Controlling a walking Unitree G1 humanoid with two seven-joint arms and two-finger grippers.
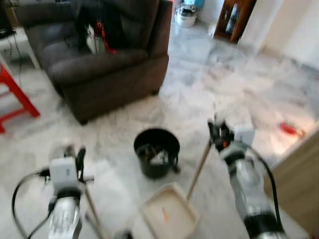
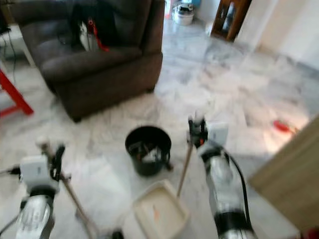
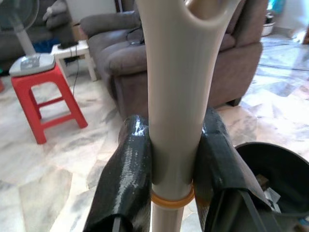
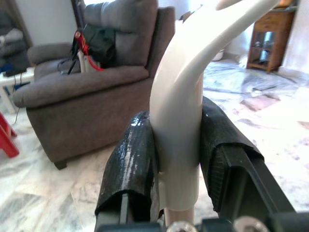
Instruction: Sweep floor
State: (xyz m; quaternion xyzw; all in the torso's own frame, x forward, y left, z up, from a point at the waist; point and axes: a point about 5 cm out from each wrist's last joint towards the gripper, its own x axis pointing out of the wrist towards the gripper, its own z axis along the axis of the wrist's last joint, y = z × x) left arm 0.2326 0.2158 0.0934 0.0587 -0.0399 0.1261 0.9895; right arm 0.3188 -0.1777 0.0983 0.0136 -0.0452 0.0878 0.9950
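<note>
- The left gripper [image 3: 171,159] is clamping its two black fingers [image 3: 126,169] on the beige plastic broom handle [image 3: 176,96], nearer the robot than the black bin and to the bin's left.
- The right gripper [image 4: 176,159] is squeezing the curved white dustpan handle [image 4: 181,111] between its padded fingers [image 4: 130,164], just right of the bin.
- The dustpan [image 1: 169,211] is lying flat on the floor in front of the bin, a cream, shallow, square-edged tray with a small orange scrap in it; its thin pole [image 1: 199,169] is slanting up to the right gripper.
- Both tools are probably light, stiff and smooth, so they could twist or slip in the grip; holding high on the moulded handle ends, as now, is giving reach but little leverage.
- The bin [image 1: 156,152] is standing upright, round, matte black, with scraps inside.
- The floor [image 1: 209,94] is spreading around the bin as glossy pale marble tile.
- Beyond the bin a dark brown fabric armchair [image 1: 99,59] is standing, soft and bulky.
- Left of the armchair a red plastic stool [image 3: 46,99] is standing.
</note>
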